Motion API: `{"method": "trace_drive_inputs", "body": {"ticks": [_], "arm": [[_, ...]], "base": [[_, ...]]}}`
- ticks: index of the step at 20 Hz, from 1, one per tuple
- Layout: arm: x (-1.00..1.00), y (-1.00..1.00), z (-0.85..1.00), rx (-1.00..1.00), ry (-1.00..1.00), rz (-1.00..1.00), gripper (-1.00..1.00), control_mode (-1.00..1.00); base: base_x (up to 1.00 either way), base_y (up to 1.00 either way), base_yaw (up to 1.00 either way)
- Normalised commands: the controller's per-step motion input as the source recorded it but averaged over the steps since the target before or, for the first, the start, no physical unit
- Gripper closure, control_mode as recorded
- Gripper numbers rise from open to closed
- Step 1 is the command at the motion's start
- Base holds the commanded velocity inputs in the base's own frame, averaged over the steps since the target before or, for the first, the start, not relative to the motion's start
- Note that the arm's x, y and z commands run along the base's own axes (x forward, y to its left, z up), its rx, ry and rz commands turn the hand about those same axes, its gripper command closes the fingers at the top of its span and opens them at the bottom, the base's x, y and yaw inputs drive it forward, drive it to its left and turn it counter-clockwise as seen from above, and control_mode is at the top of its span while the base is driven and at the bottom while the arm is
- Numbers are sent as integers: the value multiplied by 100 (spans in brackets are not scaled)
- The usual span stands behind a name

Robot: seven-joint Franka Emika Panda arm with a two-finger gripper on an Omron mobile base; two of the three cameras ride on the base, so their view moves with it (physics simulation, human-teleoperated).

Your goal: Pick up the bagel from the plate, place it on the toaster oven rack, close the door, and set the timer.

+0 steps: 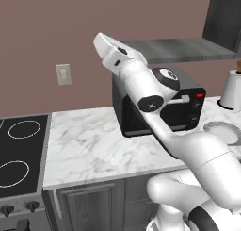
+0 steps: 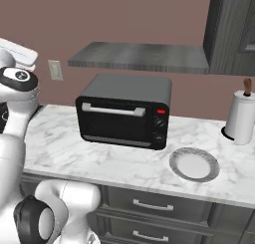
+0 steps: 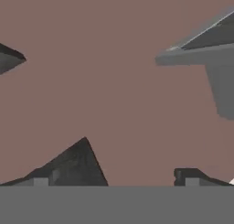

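toaster oven (image 2: 124, 111): we count one, boxy and dark, standing on the marble tabletop (image 2: 99, 153) back toward the wall, its long axis running along the wall.
door (image 2: 117, 122): one, shut upright, its silver bar handle (image 2: 113, 110) lying level across the top.
plate (image 2: 193, 164): one, round and pale, flat on the tabletop in front of the oven's control side, near the front edge; we see nothing lying on it.
paper towel roll (image 2: 240, 117): one, upright at the far end.
open room: bare marble before the oven and toward the stove (image 1: 21, 152).
hand (image 3: 116, 179): raised high, pointing at the wall, fingers spread wide, holding nothing.
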Motion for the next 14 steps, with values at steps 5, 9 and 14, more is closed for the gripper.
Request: {"method": "trace_drive_inputs", "body": {"ticks": [5,9,14], "arm": [[-11,-7,76,84,0,8,-100,-100],[-21,-40,48,91,0,11,-100,-100],[-31,-69,27,97,2,11,-100,-100]], "base": [[0,0,0],[0,0,0],[0,0,0]]}}
